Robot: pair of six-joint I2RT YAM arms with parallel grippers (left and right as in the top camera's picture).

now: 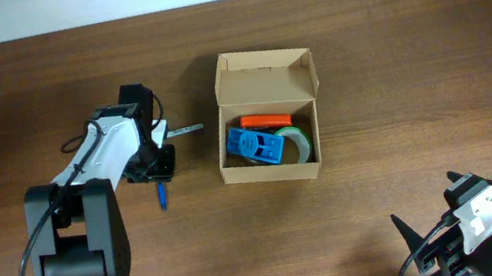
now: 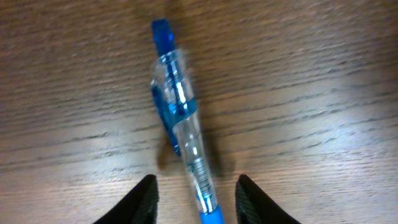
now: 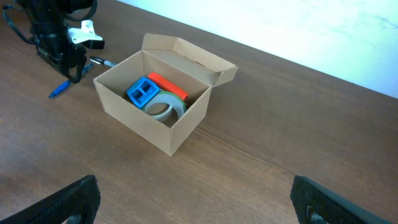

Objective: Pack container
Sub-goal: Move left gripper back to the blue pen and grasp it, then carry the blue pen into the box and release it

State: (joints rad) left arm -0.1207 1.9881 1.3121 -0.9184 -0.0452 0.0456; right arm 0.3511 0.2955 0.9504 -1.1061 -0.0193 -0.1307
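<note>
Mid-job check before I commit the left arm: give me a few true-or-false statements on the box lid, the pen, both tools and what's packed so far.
1. The container has its flap lid open. True.
2. The blue pen is already packed. False: it lies on the table beside the container.
3. The left tool is shut on the pen. False: it is open, with a finger on either side of the pen.
4. A tape roll sits inside the container. True.
5. The right tool is carrying an item. False: it is open, empty, and away from the container.
</note>
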